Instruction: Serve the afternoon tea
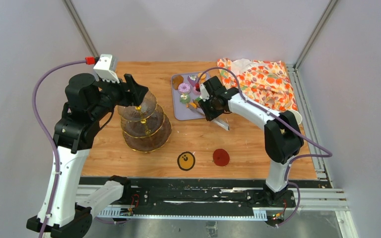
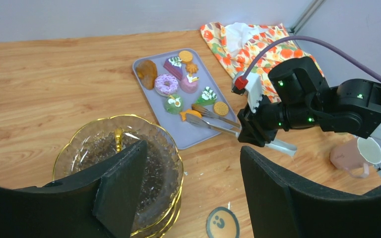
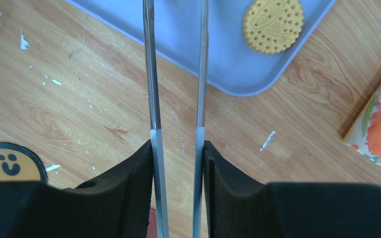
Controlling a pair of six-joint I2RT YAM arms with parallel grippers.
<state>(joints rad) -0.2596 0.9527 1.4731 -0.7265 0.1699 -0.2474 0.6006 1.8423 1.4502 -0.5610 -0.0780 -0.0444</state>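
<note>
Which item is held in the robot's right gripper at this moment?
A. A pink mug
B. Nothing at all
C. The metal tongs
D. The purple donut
C: in the right wrist view, the right gripper has both arms of the metal tongs pressed between its fingers, and the arms run out over the lilac tray.

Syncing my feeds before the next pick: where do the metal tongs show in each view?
Top external: metal tongs right of centre, under the right tool.
Left wrist: tongs centre right, tips over the lilac tray.
Right wrist: tongs up the middle, clamped between the tool's fingers.
Shared landmark: the lilac tray.
</note>
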